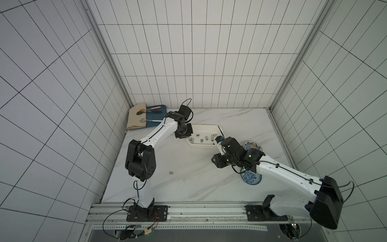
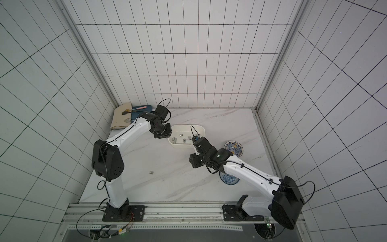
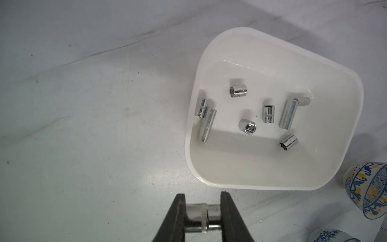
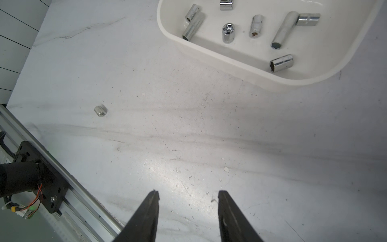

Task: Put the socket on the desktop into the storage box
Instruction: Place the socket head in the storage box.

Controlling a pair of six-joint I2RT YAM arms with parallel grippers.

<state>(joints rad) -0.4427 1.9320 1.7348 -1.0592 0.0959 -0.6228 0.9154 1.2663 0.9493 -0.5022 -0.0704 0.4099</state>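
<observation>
Left gripper [image 3: 202, 193] around knurled chrome socket [image 3: 196, 213]

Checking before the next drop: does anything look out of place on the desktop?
Nothing is spilled or damaged. One stray socket lies alone on the desktop, far from the box, not yet collected. The left gripper is shut on a second socket just outside the box.
</observation>
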